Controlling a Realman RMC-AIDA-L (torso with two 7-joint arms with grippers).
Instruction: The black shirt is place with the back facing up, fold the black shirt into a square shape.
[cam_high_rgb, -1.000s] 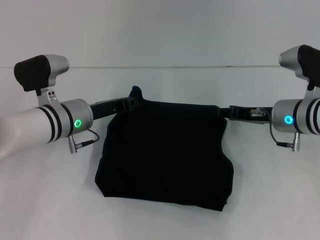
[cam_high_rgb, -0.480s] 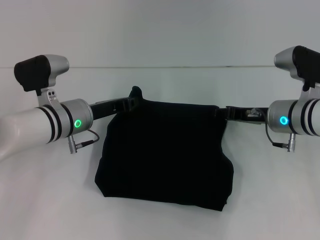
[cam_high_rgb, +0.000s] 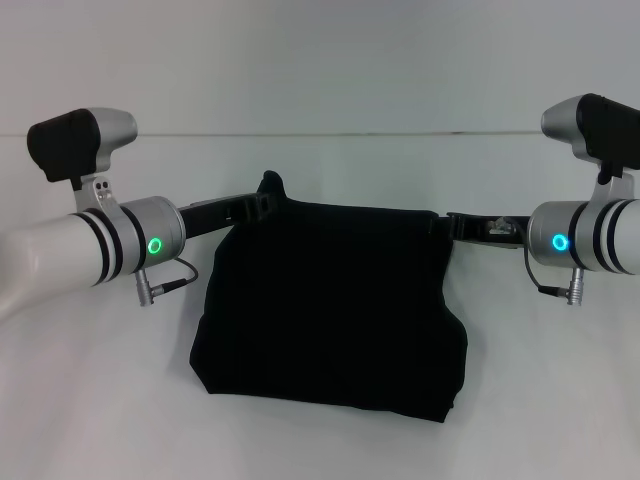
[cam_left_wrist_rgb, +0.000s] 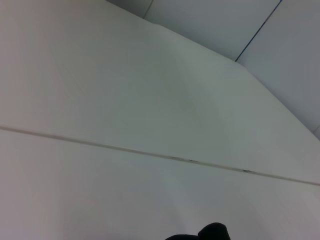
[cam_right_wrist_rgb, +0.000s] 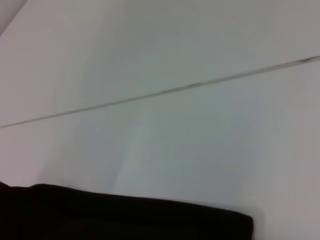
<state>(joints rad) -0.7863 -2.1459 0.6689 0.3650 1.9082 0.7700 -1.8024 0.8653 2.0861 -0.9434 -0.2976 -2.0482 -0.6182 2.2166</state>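
While both arms reach in from the sides, the left gripper (cam_high_rgb: 262, 203) sits at the far left corner of the black shirt (cam_high_rgb: 330, 305), fingers pinching a small peak of cloth that sticks up there. Shirt is folded into a rough rectangle, lying mid-surface (cam_high_rgb: 90, 400), its far edge stretched straight between the two grippers, near edge resting on the surface. Right gripper (cam_high_rgb: 452, 224) is at the far right corner; can't tell if its fingers are pressed together.
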